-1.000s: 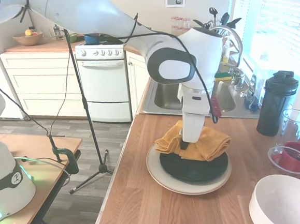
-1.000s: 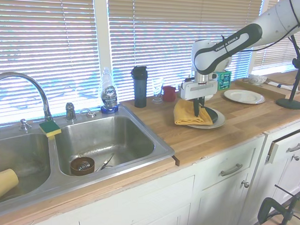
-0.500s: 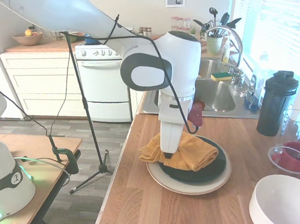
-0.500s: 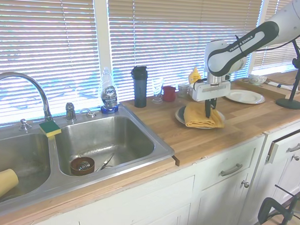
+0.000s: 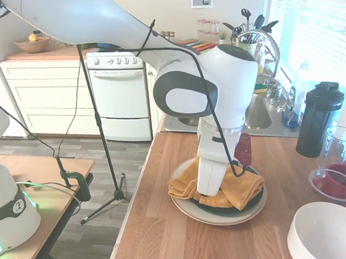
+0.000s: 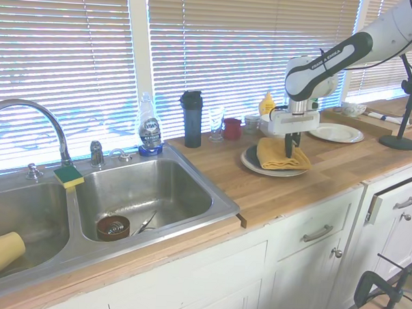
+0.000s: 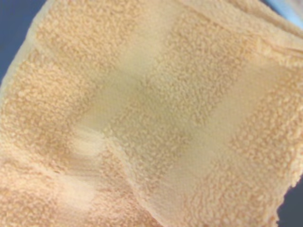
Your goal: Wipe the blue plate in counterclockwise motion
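First exterior view puts the blue plate (image 5: 243, 206) in the lower middle of the frame, stacked on the larger beige plate (image 5: 182, 206) on the wooden table (image 5: 170, 243). Most of it lies under the yellow towel (image 5: 240, 189) — only a dark crescent shows at the right and front. The hand (image 5: 206, 198) presses down into the towel's left part; its fingers are together on the cloth.

To wipe well, keep steady downward pressure so the towel drags with the hand instead of slipping, and trace the circle counterclockwise inside the dark rim. The towel's left edge overhangs the beige plate, so draw the path inward a little. Mind the white bowl (image 5: 326, 237) at lower right and the red cup (image 5: 339, 184) beside it.

The wrist view shows mostly towel (image 7: 151, 113) weave, slightly blurred. The arm's bulk hides the plate's far side, and in the second exterior view the plate is barely a sliver.
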